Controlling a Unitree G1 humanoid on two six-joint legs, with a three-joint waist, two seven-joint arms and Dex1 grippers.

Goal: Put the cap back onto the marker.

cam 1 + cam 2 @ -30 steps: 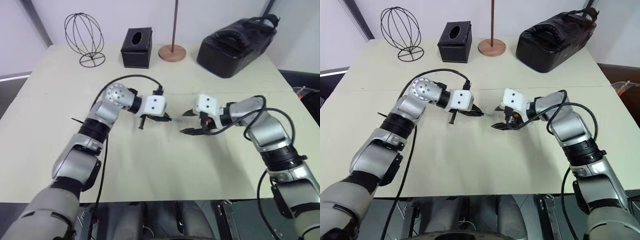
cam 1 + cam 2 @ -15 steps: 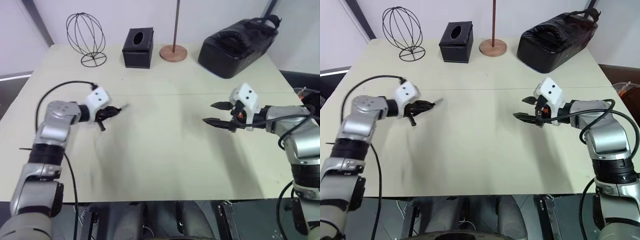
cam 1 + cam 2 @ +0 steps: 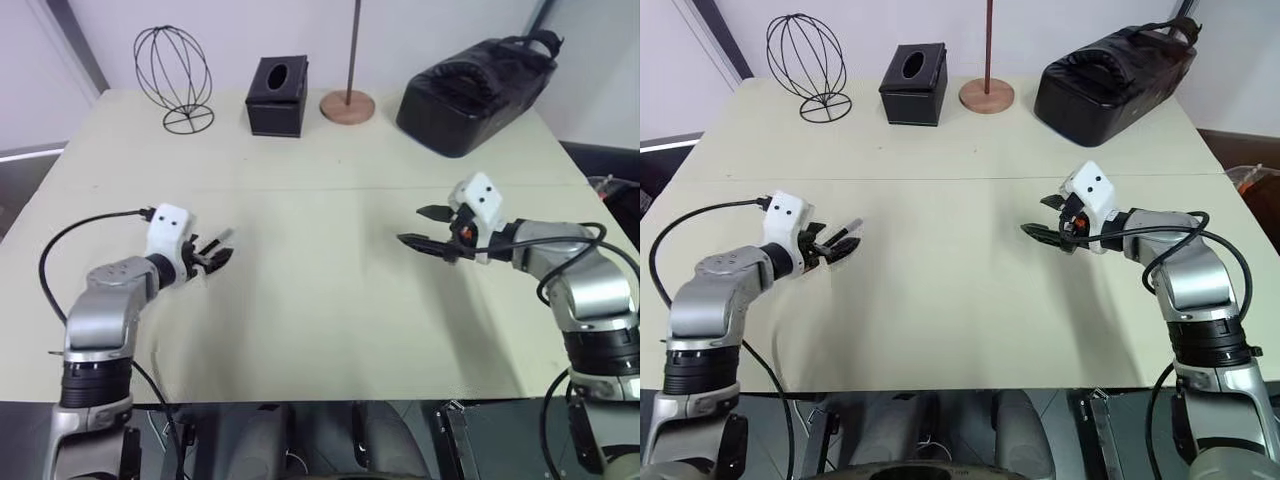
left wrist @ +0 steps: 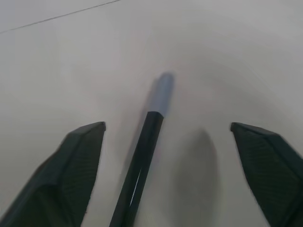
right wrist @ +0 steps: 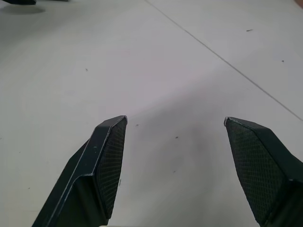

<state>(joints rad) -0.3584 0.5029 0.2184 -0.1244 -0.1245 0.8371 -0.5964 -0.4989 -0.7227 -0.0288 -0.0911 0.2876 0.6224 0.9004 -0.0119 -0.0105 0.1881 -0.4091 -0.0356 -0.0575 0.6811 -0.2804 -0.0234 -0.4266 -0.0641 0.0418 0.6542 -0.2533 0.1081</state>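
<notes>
In left wrist view, capped marker (image 4: 142, 161) btwn open gripper (image 4: 177, 163)

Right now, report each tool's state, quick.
Left tool: open, the marker lying between its fingers, not gripped.
Right tool: open, holding nothing.

Looks like a lab or test room: broad pale cream tabletop (image 3: 330, 300), staged props along the far edge beyond both grippers — black wire globe-shaped stand (image 3: 172, 75), black tissue box (image 3: 276, 95), black padded bag (image 3: 475, 90) — against plain white walls.
</notes>
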